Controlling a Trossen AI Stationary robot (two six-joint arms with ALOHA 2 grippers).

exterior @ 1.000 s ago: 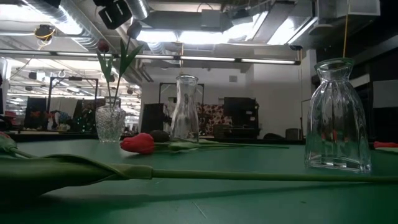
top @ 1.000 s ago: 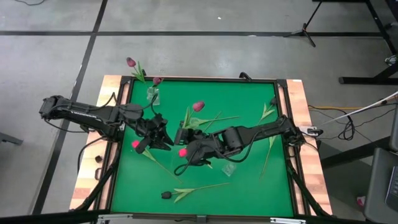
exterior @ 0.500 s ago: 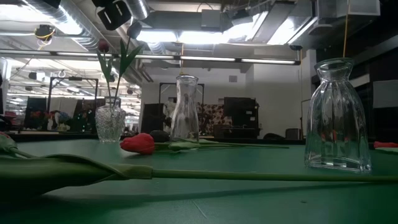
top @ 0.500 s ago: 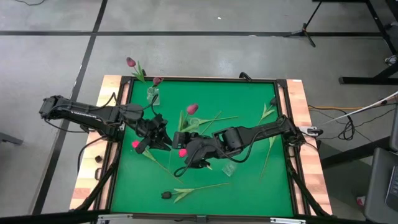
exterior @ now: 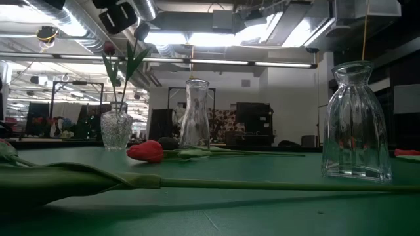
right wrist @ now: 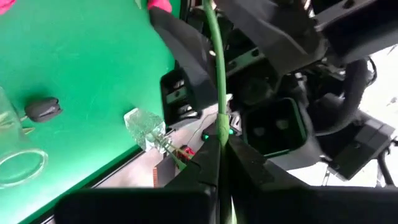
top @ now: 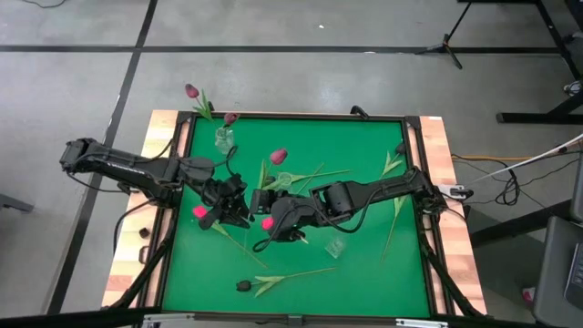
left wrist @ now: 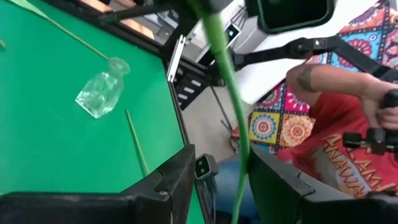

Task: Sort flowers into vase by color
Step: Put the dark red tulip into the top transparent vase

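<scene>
Plainly visible: stem (right wrist: 217,74) in right claw (right wrist: 217,163).

left arm (top: 137,169): dark, matte, slim jointed links; black cables trail along it and loop near the table edge
right arm (top: 383,189): dark, bulkier rounded housings at the joints; cable runs off toward a small white box at the table's side
left fingers (left wrist: 168,180): flat black plastic, angular, square-edged tips
right fingers (right wrist: 205,162): black, tapering to narrow wedge tips
wrist housings: black moulded shells with a recessed square pocket, seen in the right wrist view
person (left wrist: 336,112): red T-shirt with pale printed lettering; hand on a black handle with cables
</scene>
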